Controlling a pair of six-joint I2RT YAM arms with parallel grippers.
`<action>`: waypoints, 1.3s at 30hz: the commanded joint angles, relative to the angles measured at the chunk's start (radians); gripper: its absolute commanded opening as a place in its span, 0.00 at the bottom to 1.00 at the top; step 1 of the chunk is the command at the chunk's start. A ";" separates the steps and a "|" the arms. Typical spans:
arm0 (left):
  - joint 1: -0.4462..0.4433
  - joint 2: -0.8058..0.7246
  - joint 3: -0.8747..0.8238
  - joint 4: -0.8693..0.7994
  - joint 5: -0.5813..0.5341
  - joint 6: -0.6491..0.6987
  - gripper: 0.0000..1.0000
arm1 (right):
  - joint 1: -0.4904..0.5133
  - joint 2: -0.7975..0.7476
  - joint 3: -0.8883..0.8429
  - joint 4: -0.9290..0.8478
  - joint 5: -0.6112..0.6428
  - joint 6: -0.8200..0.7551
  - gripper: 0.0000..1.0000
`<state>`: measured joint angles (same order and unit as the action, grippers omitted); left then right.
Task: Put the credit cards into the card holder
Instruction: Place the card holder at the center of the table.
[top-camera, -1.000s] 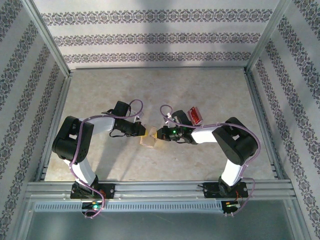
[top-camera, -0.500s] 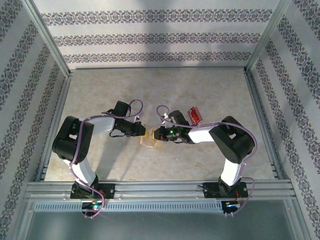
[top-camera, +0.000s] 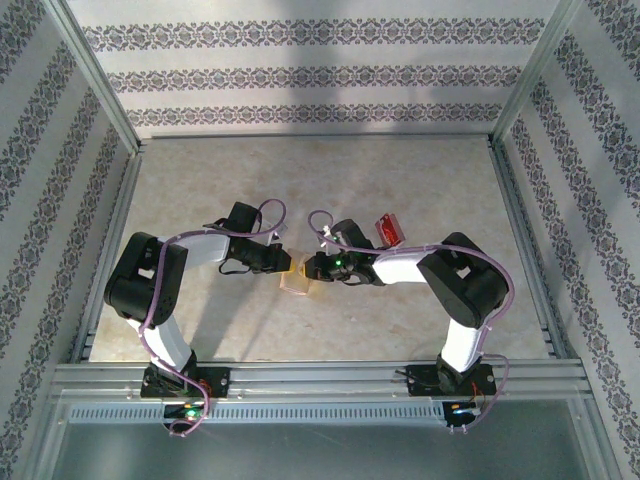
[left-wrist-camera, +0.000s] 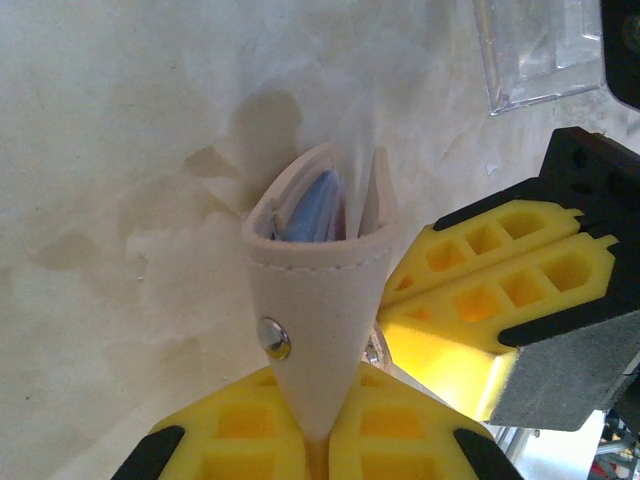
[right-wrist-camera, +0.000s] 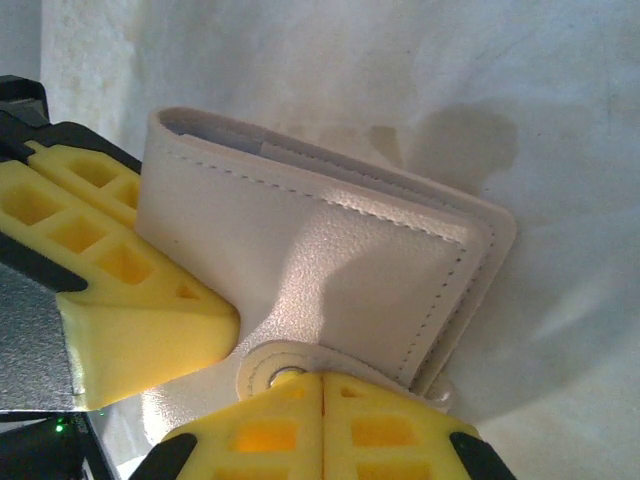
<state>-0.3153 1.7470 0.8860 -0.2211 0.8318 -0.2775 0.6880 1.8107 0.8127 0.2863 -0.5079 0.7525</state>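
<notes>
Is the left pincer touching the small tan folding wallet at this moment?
Touching. In the left wrist view, the small tan folding wallet is pinched inside the shut left pincer.

We get soft, even overhead light, pale shadows on the table (top-camera: 200, 180) behind the holder (right-wrist-camera: 300, 270), and slightly blurred wrist views.

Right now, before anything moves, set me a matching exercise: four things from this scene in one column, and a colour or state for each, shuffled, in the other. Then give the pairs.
Column one:
1. wallet
2. cards
3. plastic case
4. left gripper

Column two:
a. see-through
b. shut on the wallet
c. red
d. tan

Pairs: 1-d, 2-c, 3-a, 4-b.
</notes>
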 joint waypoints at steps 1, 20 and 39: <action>-0.019 0.014 -0.013 -0.045 -0.077 0.000 0.00 | 0.017 0.031 0.036 -0.033 0.048 -0.013 0.07; -0.056 -0.052 -0.062 0.044 -0.085 -0.110 0.00 | 0.112 0.068 0.264 -0.443 0.300 -0.023 0.06; -0.071 -0.082 -0.172 0.481 0.150 -0.346 0.00 | 0.194 0.247 0.598 -0.662 0.265 -0.049 0.03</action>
<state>-0.3275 1.6558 0.7120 0.0574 0.7990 -0.5819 0.8341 1.9842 1.3708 -0.5308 -0.1467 0.7250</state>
